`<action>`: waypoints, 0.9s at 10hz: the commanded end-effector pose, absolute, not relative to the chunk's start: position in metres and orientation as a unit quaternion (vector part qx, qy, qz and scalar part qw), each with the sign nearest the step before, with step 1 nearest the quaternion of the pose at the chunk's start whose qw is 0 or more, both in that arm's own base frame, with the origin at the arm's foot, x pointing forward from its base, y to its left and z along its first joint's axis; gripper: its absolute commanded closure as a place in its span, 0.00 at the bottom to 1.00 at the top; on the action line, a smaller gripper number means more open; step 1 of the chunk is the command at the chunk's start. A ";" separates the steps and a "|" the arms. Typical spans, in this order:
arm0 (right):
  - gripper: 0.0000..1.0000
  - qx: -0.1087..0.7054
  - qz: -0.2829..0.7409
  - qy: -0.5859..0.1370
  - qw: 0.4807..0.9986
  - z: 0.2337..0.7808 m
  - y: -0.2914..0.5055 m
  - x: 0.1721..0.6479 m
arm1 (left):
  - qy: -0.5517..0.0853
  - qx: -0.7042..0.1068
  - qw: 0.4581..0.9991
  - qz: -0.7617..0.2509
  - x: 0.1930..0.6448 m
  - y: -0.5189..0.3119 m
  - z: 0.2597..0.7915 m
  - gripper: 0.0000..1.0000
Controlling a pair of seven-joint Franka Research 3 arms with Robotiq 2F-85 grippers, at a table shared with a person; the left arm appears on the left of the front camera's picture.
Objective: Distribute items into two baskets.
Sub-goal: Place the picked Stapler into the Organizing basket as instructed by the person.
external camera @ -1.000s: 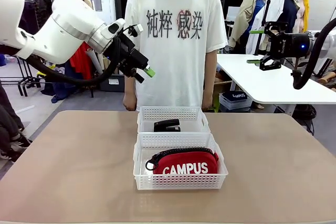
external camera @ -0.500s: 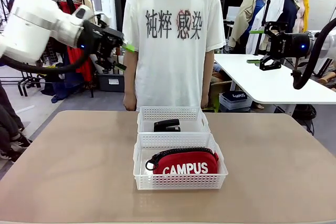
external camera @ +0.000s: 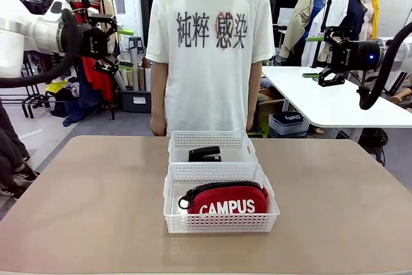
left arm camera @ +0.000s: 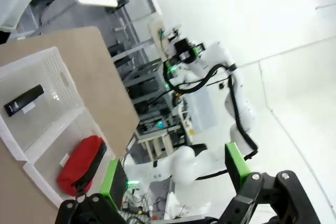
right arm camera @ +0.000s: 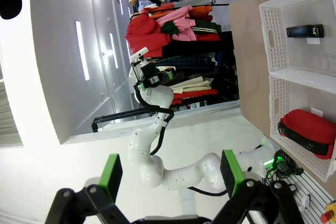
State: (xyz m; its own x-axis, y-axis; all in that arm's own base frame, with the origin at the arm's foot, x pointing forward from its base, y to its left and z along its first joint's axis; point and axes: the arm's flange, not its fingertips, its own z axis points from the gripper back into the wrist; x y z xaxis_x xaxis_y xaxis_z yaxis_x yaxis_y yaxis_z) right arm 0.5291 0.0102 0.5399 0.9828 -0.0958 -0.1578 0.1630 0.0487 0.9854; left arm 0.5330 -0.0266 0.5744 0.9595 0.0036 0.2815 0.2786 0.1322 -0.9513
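Observation:
Two white lattice baskets stand end to end at the table's middle. The far basket (external camera: pixel 212 139) holds a black stapler (external camera: pixel 205 154). In the near basket (external camera: pixel 220 223) lies the red CAMPUS pouch (external camera: pixel 226 199). My left gripper (external camera: pixel 117 47) is open and empty, high above the table's left side, far from both baskets. My right gripper (external camera: pixel 314 57) hangs open and empty high at the right. The left wrist view shows its open gripper (left arm camera: pixel 176 174), the stapler (left arm camera: pixel 23 100) and the pouch (left arm camera: pixel 81 163) far below. The right wrist view shows its open gripper (right arm camera: pixel 170 177), the stapler (right arm camera: pixel 304 31) and the pouch (right arm camera: pixel 307 129).
A person in a white T-shirt (external camera: pixel 211 43) stands at the table's far edge just behind the baskets, hands down at the sides. The tan table (external camera: pixel 90 198) is bare to either side of the baskets. A white side table (external camera: pixel 322 104) stands beyond the right side.
My left arm has swung back to the left, away from the person and the table's middle. The right arm, baskets and items have not moved.

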 end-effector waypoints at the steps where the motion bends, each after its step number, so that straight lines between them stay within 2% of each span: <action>1: 0.00 0.682 -0.092 0.025 0.725 0.543 0.010 0.529 | -0.112 -0.674 0.727 -0.059 0.531 -0.020 0.569 0.00; 5: 0.00 0.682 -0.092 0.025 0.725 0.543 0.010 0.529 | -0.091 -0.679 0.728 -0.028 0.531 -0.010 0.568 0.00; 9: 0.00 0.682 -0.092 0.025 0.725 0.543 0.010 0.529 | -0.083 -0.686 0.721 -0.042 0.529 -0.008 0.568 0.00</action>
